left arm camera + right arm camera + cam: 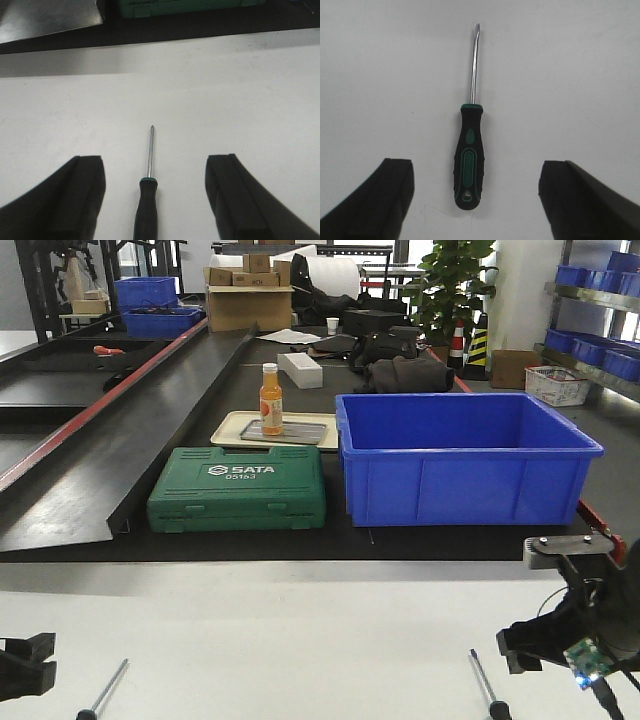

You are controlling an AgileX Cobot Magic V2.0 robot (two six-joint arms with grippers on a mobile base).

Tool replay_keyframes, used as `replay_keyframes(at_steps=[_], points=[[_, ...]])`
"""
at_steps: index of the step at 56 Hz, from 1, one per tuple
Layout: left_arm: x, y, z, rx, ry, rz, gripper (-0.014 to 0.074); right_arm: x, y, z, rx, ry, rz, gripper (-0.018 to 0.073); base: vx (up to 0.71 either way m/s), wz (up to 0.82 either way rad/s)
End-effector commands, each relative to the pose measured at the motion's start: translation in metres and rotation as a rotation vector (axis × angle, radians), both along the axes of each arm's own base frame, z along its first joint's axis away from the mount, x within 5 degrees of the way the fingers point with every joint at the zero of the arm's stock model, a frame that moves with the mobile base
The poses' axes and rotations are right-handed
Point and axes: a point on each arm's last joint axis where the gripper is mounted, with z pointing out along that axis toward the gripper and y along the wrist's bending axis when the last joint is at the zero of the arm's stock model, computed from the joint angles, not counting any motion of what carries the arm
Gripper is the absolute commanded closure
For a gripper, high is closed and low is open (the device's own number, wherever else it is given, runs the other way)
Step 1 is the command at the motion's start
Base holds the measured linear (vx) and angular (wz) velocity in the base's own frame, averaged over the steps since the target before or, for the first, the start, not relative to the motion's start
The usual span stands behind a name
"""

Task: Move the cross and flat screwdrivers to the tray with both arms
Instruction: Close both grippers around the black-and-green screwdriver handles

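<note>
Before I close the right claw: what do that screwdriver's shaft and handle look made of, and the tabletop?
Flat screwdriver: shaft looks like polished steel, glinting along its length; handle looks like matte black moulded plastic with green, possibly rubbery, inserts. Tabletop: smooth matte white, perhaps laminate or paint; cannot tell which.

White table [300, 640]: cross screwdriver [147, 192], flat screwdriver [469, 135]

Grey tray [300, 431] holds an orange bottle [271, 400] behind green case [238, 490]

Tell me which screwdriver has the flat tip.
The right screwdriver, at the right claw: flat blade. The left screwdriver, at the left claw, is pointed.
</note>
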Motion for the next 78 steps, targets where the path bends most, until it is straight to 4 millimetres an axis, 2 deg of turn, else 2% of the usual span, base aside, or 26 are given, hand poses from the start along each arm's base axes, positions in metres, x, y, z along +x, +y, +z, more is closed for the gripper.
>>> replay_keyframes(at_steps=[1,9,28,36,44,47,52,58,60,70,78], points=[[0.004,0.0,0.021,-0.029,-0.117,0.011,0.0041,0.019,-0.002,0.01,-0.015,-0.015,0.011,0.0028,0.0,0.0],[0.004,0.0,0.021,-0.029,-0.117,0.011,0.0041,0.035,-0.002,-0.014,-0.018,0.047,0.012,0.0028,0.0,0.0],[0.003,0.0,0.019,-0.027,-0.093,0.01,0.0041,0.05,0.0,-0.085,-0.021,0.196,0.021,0.0028,0.0,0.0],[0.002,0.0,0.016,-0.024,-0.056,0.009,0.0041,0.056,0.0,-0.102,-0.02,0.239,0.023,0.0029,0.0,0.0],[0.001,0.0,0.014,-0.023,-0.038,0.009,0.0041,0.063,0.001,-0.11,-0.015,0.276,0.019,0.005,0.0,0.0],[0.001,0.0,0.014,-0.023,-0.035,0.009,0.0041,0.064,0.001,-0.113,-0.011,0.292,0.019,0.0086,0.0,0.0],[0.0,0.0,0.013,-0.022,-0.017,0.009,0.0041,0.064,0.002,-0.116,-0.013,0.312,0.024,0.0223,0.0,0.0],[-0.002,0.0,0.008,-0.044,0.043,0.025,0.0041,0.063,0.005,-0.117,-0.006,0.324,0.044,0.0508,0.0,0.0],[-0.004,0.001,0.006,-0.058,0.07,0.038,0.0041,0.063,0.006,-0.117,0.004,0.326,0.048,0.0575,0.0,0.0],[0.0,0.011,0.004,-0.059,0.175,0.087,0.0041,0.063,0.012,-0.117,0.069,0.327,0.049,0.0571,0.0,0.0],[0.027,0.02,0.011,-0.003,0.276,0.083,0.0041,0.063,0.015,-0.117,0.103,0.326,0.056,0.0569,0.0,0.0]])
